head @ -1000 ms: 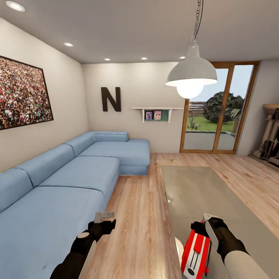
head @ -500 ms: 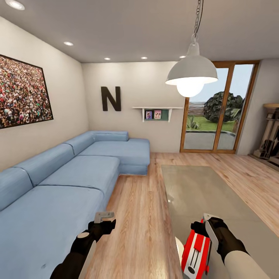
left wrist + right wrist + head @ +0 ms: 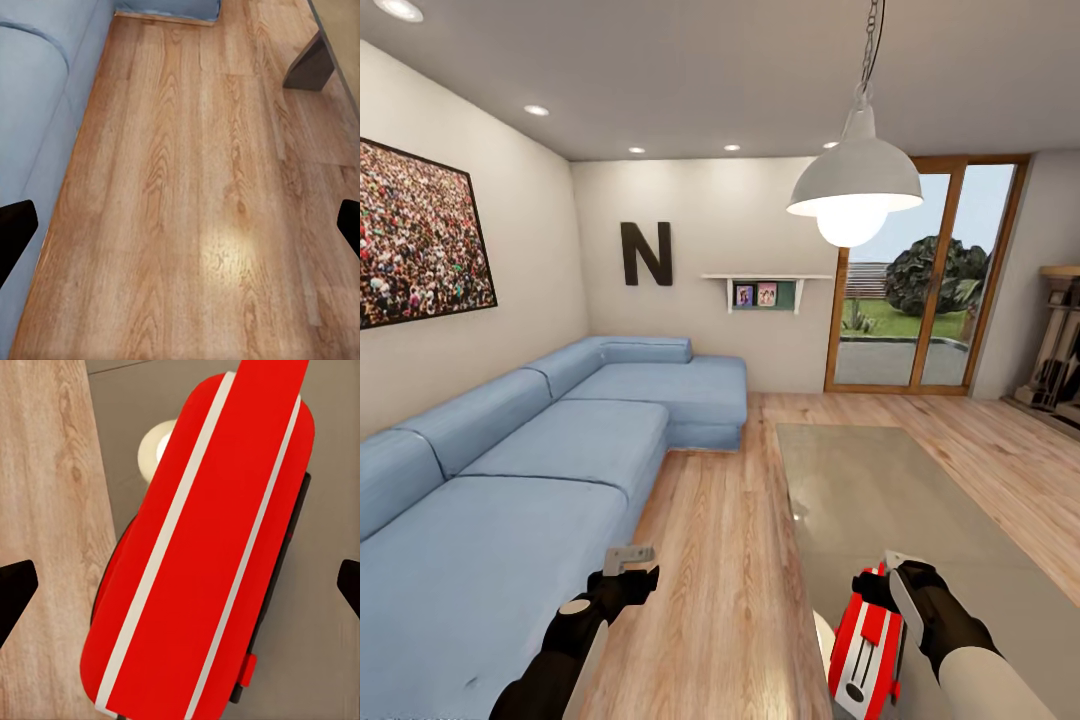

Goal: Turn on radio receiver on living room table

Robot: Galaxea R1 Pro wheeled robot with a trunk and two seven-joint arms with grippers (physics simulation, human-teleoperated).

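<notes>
The red radio receiver with white stripes lies on the near end of the low glossy table, close to its left edge. My right gripper hovers just over the radio's far end, open. In the right wrist view the radio spans the gap between the two black fingertips, which stand wide apart and clear of it. Its dial is hidden. My left gripper is open over the wood floor, between sofa and table, holding nothing.
A long blue sectional sofa runs along the left wall. A white pendant lamp hangs above the table. Glass doors stand at the back right, with a strip of wood floor between sofa and table.
The whole head view has shifted very slightly. Both arms and the radio hold their places.
</notes>
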